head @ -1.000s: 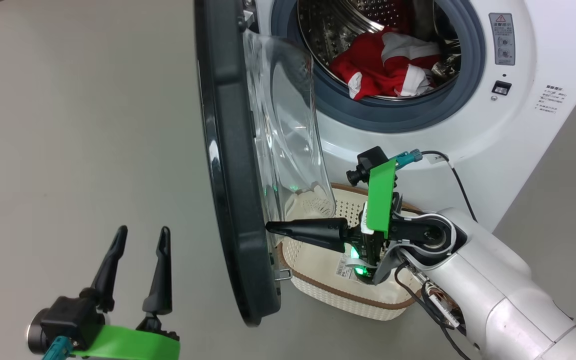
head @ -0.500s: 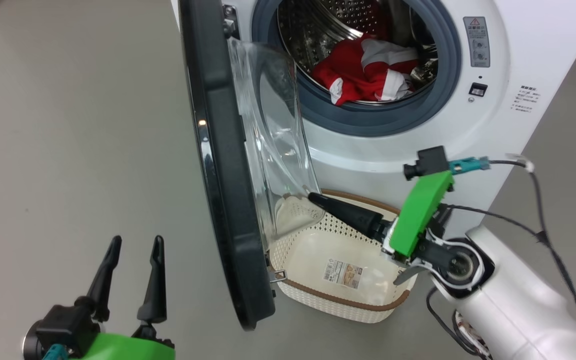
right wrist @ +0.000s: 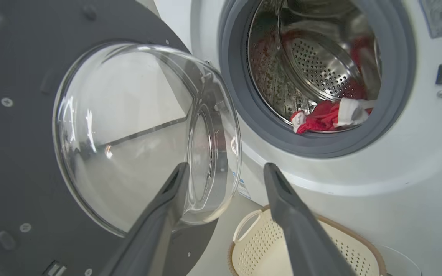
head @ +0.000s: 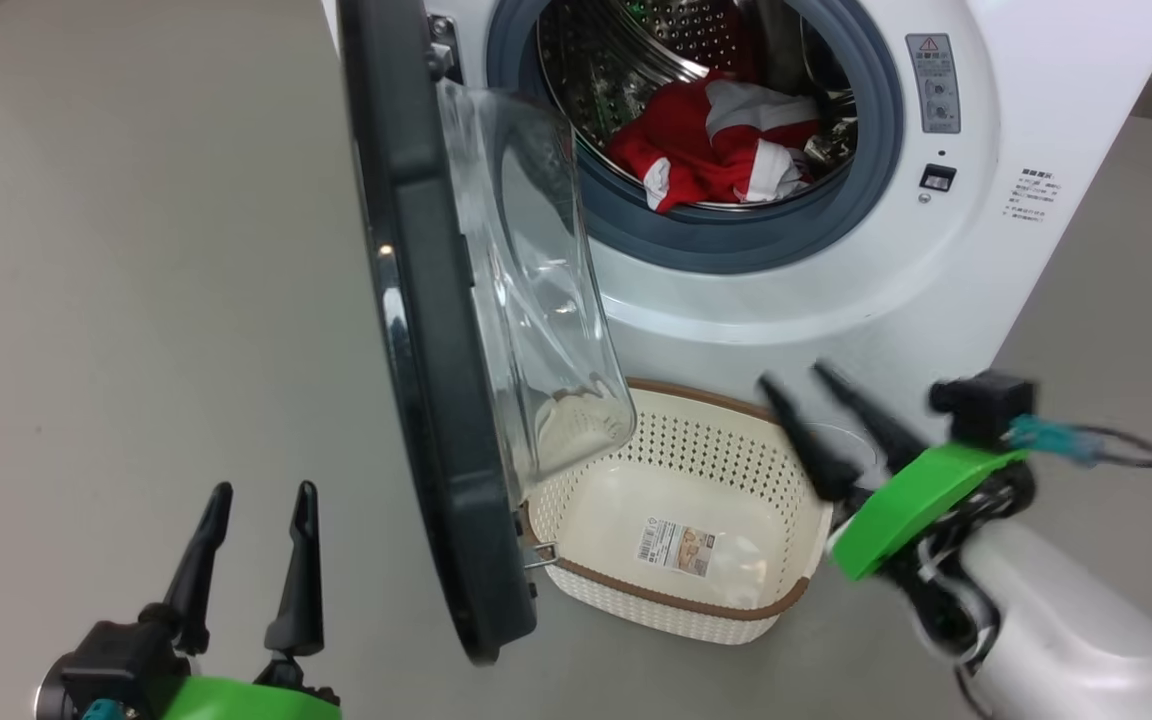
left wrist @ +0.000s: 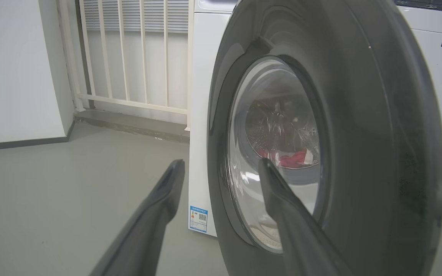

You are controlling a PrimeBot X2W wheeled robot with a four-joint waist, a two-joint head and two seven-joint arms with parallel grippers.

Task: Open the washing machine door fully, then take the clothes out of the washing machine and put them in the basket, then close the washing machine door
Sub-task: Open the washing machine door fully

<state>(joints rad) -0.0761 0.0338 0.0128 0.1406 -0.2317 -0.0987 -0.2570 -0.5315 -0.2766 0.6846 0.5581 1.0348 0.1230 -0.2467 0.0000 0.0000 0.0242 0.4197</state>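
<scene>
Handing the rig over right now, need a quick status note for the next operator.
Left gripper: open, empty, outside the washing machine door.
Right gripper: open, empty, by the right end of the basket.
Done: door stands wide open.
Clothes lie inside the washing machine; basket sits empty on the floor before it.
Left: clothes into basket, then close door.

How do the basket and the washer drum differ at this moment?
The basket is cream plastic; the drum is shiny steel. The basket holds no garments, only a paper label; the drum holds the red and white clothes. The basket opens upward on the floor; the drum opens forward. Both are perforated.
</scene>
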